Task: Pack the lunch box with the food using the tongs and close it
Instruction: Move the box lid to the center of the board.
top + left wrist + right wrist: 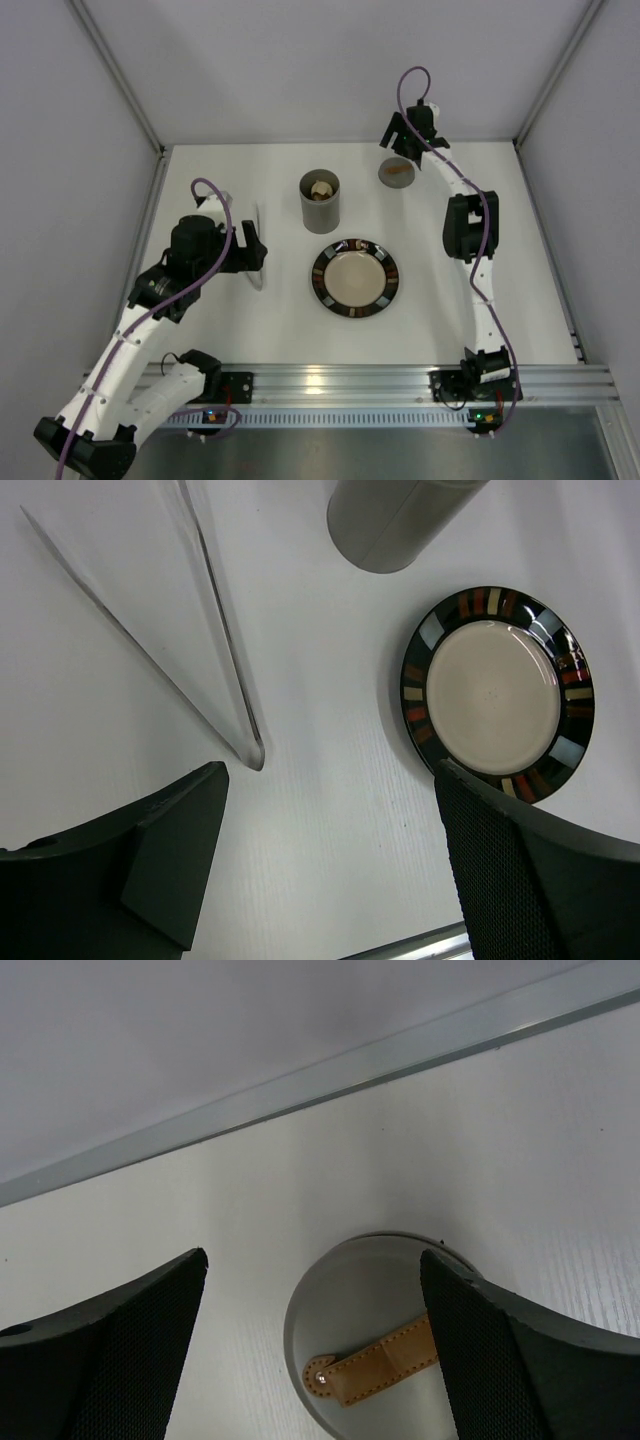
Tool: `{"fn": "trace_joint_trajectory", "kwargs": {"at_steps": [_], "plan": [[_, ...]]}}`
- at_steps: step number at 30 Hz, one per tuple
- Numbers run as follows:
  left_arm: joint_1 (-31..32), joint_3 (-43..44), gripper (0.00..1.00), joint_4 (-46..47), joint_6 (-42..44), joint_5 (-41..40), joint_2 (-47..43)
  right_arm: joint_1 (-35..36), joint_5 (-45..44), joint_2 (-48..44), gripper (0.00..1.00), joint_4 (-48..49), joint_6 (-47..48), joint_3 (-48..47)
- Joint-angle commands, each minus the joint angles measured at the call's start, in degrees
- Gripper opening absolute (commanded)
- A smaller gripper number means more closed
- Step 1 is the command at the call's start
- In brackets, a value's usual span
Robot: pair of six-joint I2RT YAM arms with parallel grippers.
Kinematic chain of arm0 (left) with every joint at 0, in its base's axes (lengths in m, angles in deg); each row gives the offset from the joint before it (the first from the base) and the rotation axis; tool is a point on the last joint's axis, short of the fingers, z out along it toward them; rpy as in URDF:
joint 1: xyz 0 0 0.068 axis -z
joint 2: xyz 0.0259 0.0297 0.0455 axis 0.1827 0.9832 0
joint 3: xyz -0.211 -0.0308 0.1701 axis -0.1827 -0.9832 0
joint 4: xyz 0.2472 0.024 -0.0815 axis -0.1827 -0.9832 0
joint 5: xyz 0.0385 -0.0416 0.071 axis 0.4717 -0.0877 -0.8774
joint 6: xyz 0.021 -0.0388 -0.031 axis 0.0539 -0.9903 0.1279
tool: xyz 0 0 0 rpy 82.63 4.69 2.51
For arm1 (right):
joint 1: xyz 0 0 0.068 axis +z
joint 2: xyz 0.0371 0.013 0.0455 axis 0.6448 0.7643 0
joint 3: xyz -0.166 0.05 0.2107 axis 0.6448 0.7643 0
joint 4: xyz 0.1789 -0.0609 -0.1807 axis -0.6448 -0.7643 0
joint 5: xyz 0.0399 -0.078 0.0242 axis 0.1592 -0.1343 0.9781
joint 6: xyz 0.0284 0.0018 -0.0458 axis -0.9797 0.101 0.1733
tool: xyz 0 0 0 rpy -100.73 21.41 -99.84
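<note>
White surface inside pale-walled booth. Lunch box (320, 203) stands upright toward far side, mouth uncovered, pale piece of food (320, 188) visible inside. Plate (322, 278) with striped rim lies just nearer, not touching it. Tongs (255, 755) lie flat on surface, left of plate (joined end points toward left arm). Left fingers (170, 860) spread wide above joined end, holding nothing. Lid (340, 1310) with tan strap (375, 1365) lies right of lunch box. Right fingers (130, 1350) spread wide, one each side of lid, not closed on it; whether they touch it, cannot tell.
</note>
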Motion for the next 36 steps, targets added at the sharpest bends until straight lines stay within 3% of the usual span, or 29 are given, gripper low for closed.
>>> {"fn": "trace_joint_trajectory", "kwargs": {"at_steps": [1, 18, 36], "plan": [[0.18, 0.32, 0.89, 3.41, 1.64, -0.31, -0.16, 1.59, -2.39, -0.30, 0.86, 5.71, 2.27, -4.13], [0.18, -1.53, 0.89, 2.88, 2.17, 1.18, 0.19, 3.26, -4.32, 1.02, 0.84, -0.35, 7.89, -0.79], [0.18, -1.70, 0.88, 2.88, 2.26, 1.89, 1.34, 1.94, -6.25, 6.29, 0.91, -7.47, 11.15, -7.74]]}}
